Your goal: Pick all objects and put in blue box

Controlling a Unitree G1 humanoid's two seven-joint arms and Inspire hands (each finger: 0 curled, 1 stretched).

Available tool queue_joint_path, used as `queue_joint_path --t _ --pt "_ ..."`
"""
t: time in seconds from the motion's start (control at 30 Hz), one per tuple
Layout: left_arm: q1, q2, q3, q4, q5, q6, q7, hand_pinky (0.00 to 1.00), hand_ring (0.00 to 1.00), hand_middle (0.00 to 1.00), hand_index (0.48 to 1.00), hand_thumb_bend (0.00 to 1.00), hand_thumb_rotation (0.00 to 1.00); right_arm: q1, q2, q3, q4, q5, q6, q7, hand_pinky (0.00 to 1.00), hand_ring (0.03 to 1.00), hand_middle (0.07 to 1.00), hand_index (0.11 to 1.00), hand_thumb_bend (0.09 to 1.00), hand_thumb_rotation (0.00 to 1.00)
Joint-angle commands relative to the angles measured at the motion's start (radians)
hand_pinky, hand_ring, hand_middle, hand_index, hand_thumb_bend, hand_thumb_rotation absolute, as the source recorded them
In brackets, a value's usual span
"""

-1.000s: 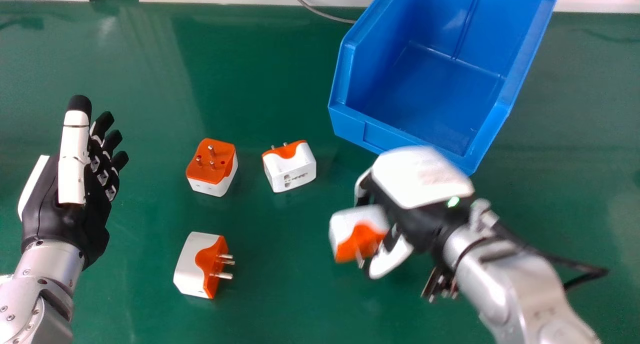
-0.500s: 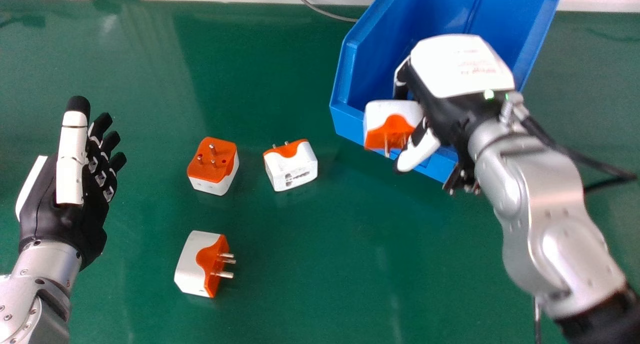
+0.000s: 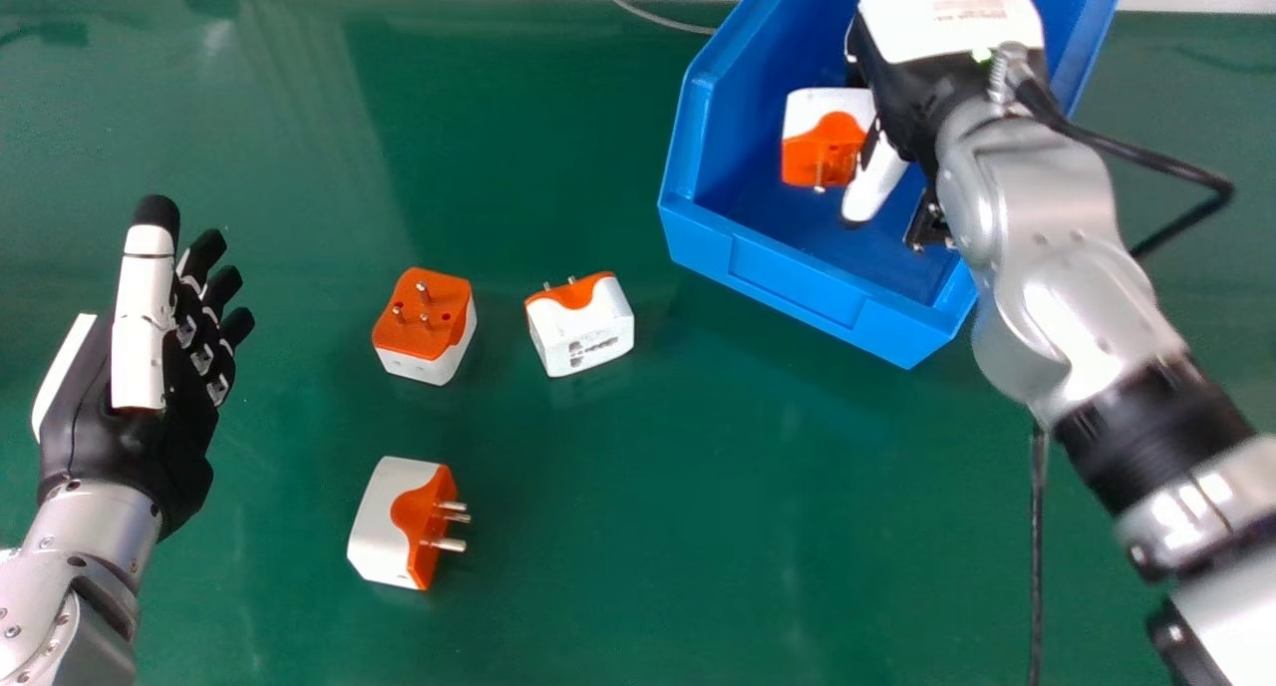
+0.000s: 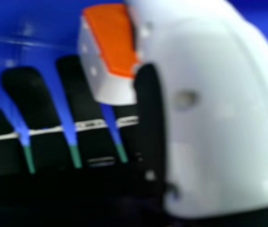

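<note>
- The right hand [image 3: 947, 18] is reaching over the box's opening, its wrist leading back across the right rim.
- It is holding a plug between thumb and fingers; in the right hand view, the thumb is pressing on one side, with fingers lying across the other.
- That white and orange plug, the held plug [image 3: 805, 158], is sitting within the box's outline, its pins pointing toward the robot. Whether it is touching the floor of the box, I cannot tell.
- The box [image 3: 793, 275] is standing at the far right of the table, its low front wall facing the robot at a slant.
- A black cable [image 3: 1171, 163] is looping off the right wrist.
- The middle plug [image 3: 588, 332] is lying left of the box, apart from it, its pins pointing away from the robot.
- The left plug [image 3: 424, 317] is resting beside it, not touching, orange face and pins upward.
- The near plug [image 3: 384, 521] is lying closer to the robot, pins pointing right.
- The left hand [image 3: 105, 437] is hovering at the left, fingers extended and holding nothing.
- The green table [image 3: 648, 566] is spreading beneath everything.
- A grey cable [image 3: 648, 15] is running behind the box's left side.
</note>
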Motion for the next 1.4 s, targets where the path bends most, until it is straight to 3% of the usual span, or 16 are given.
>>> queue_joint_path --t 0.0,0.1,0.27,0.4,0.43,0.47,0.5,0.57,0.63,0.7,0.8,0.9,0.97,1.1,1.23,1.37 --pt "-0.007 0.011 0.007 -0.017 -0.011 -0.012 -0.005 1.00 1.00 1.00 1.000 0.54 1.00 -0.126 0.030 0.007 0.118 0.024 0.022 -0.005 0.10 0.176 0.468 0.799 0.554 0.00" --pt "-0.005 0.011 0.005 -0.019 -0.008 -0.016 -0.008 1.00 1.00 1.00 1.000 0.55 1.00 -0.205 0.062 0.004 0.283 0.083 -0.003 -0.040 0.14 0.227 0.470 0.823 0.550 0.00" --pt "-0.002 0.005 0.004 -0.029 -0.007 -0.012 0.000 1.00 1.00 1.00 1.000 0.55 1.00 -0.168 0.050 0.014 0.263 0.126 -0.037 -0.201 0.21 0.313 0.477 0.650 0.548 0.00" --pt "0.001 0.009 0.000 -0.031 0.000 -0.015 -0.001 1.00 1.00 1.00 1.000 0.55 1.00 -0.168 0.059 0.039 0.310 0.133 -0.029 -0.282 0.22 0.329 0.478 0.624 0.553 0.00" --pt "0.001 0.009 0.000 -0.030 0.000 -0.017 -0.003 1.00 1.00 1.00 1.000 0.56 1.00 -0.173 0.063 0.057 0.324 0.125 -0.020 -0.291 0.27 0.387 0.485 0.639 0.550 0.00" --pt "0.001 0.009 0.000 -0.030 0.000 -0.018 -0.003 1.00 1.00 1.00 1.000 0.56 1.00 -0.176 0.062 0.071 0.330 0.123 -0.022 -0.294 0.33 0.465 0.577 0.658 0.586 0.21" --pt "0.001 0.008 0.001 -0.031 -0.001 -0.017 -0.002 1.00 1.00 1.00 1.000 0.56 1.00 -0.172 0.057 0.076 0.321 0.129 -0.030 -0.298 0.38 0.523 0.640 0.675 0.594 0.37" --pt "-0.001 0.005 0.001 -0.029 -0.003 -0.017 -0.001 1.00 1.00 1.00 1.000 0.57 1.00 -0.157 0.042 0.074 0.286 0.149 -0.050 -0.309 0.43 0.579 0.699 0.695 0.611 0.49" --pt "-0.003 0.003 0.000 -0.028 -0.004 -0.017 0.001 1.00 1.00 1.00 1.000 0.58 1.00 -0.146 0.035 0.074 0.263 0.154 -0.049 -0.323 0.46 0.613 0.731 0.717 0.621 0.55" --pt "-0.004 0.002 -0.002 -0.029 -0.001 -0.016 0.005 1.00 1.00 1.00 1.000 0.58 1.00 -0.133 0.035 0.058 0.226 0.165 -0.025 -0.334 0.52 0.679 0.800 0.791 0.620 0.54" --pt "-0.002 0.000 -0.005 -0.034 0.001 -0.018 0.008 1.00 1.00 1.00 1.000 0.57 1.00 -0.115 0.036 0.040 0.183 0.179 0.016 -0.355 0.52 0.683 0.806 0.846 0.633 0.50" --pt "0.002 0.000 -0.005 -0.032 -0.003 -0.024 0.002 1.00 1.00 1.00 1.000 0.58 1.00 -0.060 0.013 0.030 0.061 0.174 0.053 -0.375 0.51 0.671 0.792 0.854 0.626 0.47" --pt "0.004 0.001 -0.006 -0.033 0.000 -0.026 0.000 1.00 1.00 1.00 1.000 0.58 1.00 0.012 -0.015 0.002 -0.085 0.181 0.057 -0.380 0.62 0.755 0.842 0.878 0.628 0.43" --pt "0.011 0.002 -0.007 -0.042 0.004 -0.022 0.004 1.00 1.00 1.00 1.000 0.58 1.00 0.122 -0.044 -0.040 -0.292 0.184 0.064 -0.372 0.69 0.801 0.868 0.896 0.632 0.40" --pt "0.018 0.004 -0.013 -0.056 0.014 -0.019 0.013 1.00 1.00 1.00 1.000 0.60 1.00 0.268 -0.066 -0.064 -0.544 0.142 0.090 -0.368 0.73 0.827 0.894 0.921 0.599 0.46" --pt "0.024 0.003 -0.014 -0.071 0.007 -0.011 0.018 1.00 1.00 1.00 1.000 0.59 1.00 0.416 -0.079 -0.060 -0.763 0.069 0.102 -0.369 0.73 0.856 0.917 0.946 0.577 0.53"
